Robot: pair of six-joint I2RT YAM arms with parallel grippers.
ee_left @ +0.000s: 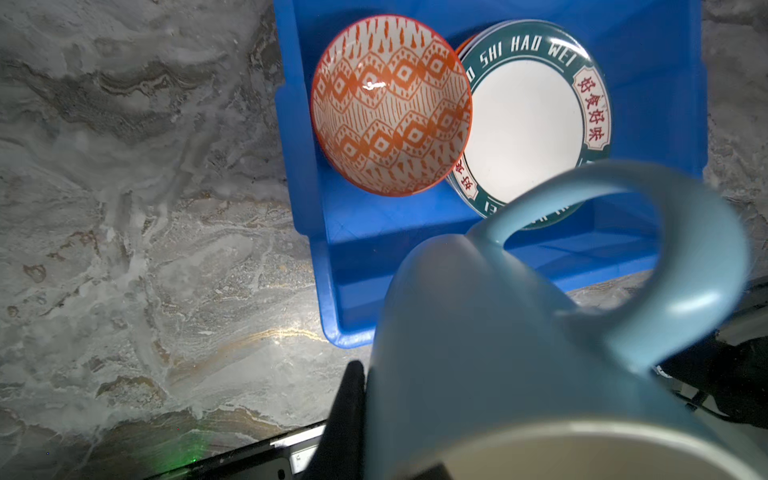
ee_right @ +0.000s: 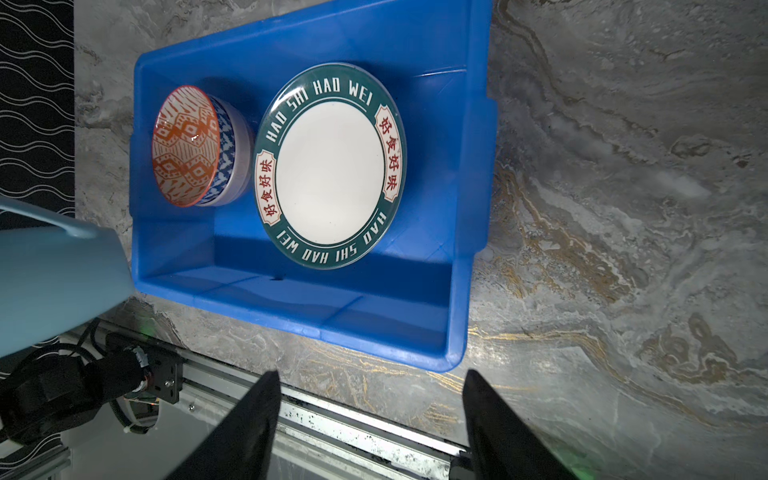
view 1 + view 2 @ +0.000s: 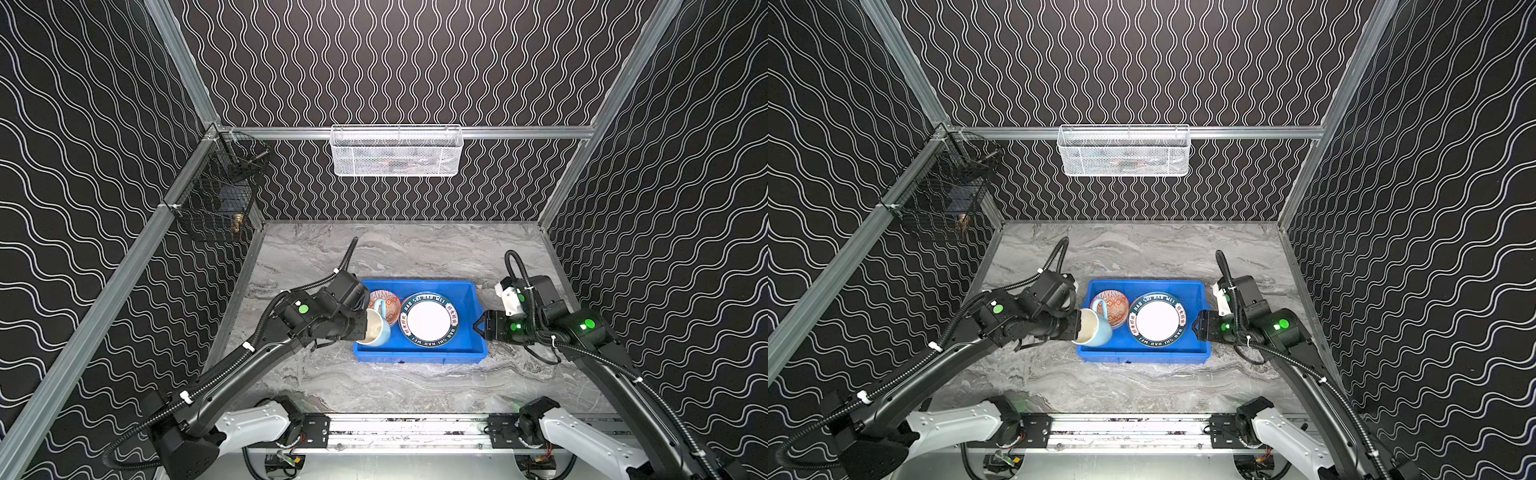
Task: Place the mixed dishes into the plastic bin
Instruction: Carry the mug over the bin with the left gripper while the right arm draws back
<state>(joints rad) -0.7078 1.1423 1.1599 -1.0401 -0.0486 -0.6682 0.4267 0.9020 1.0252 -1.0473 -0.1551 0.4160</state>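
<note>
"What carried it all?"

"A grey, marble-look table (image 3: pixel 374 257), veined in white with some brownish streaks. It filled the floor of the booth between the patterned walls."

"And what sat directly on it?"

"A shallow, bright blue bin (image 3: pixel 419 358). It was rectangular with a lipped rim and lay flat on its base."

"Whereabouts?"

"Roughly in the middle of the table, with its long sides running along the near edge."

"Did it touch a wall?"

"No. In both top views bare marble showed on all four sides of it. In the right wrist view a bright patch of light lay on the table (image 2: pixel 519 332) just beside one of the bin's corners (image 2: pixel 453 357)."
</note>
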